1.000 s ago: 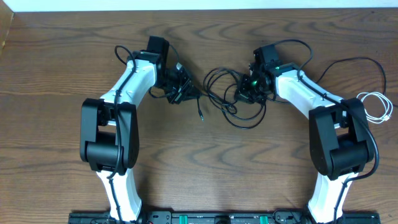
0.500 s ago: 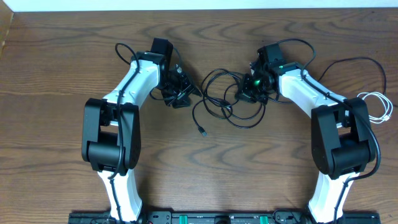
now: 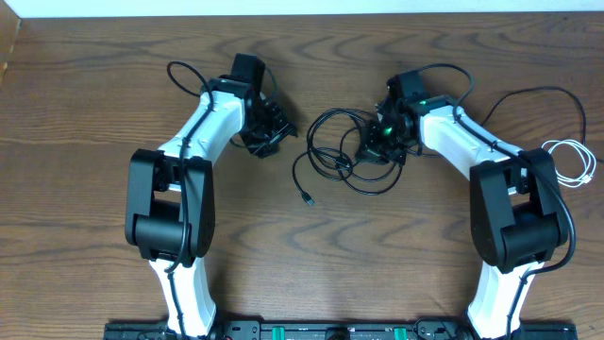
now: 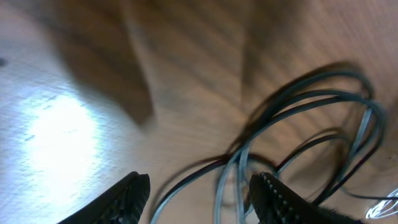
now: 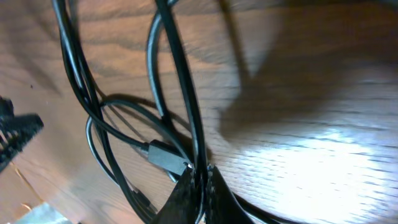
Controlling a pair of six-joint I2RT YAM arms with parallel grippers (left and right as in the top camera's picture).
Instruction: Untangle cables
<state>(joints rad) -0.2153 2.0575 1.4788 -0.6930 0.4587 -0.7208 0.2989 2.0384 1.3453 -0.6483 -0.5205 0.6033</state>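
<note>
- We see a brown wood-grain counter [image 3: 75, 113] with a pale strip along its far edge.
- The black cables [image 3: 344, 162] lie tangled mid-counter between the arms; the white cord [image 3: 571, 161] is coiled at far right.
- The left gripper [image 3: 271, 132] is released, just beside the tangle.
- The right gripper [image 3: 382, 132] is clenched on a strand of the black cables.

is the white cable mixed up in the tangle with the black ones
No, the white cable lies alone at the far right, well apart from the black cables tangled in the middle.
</note>
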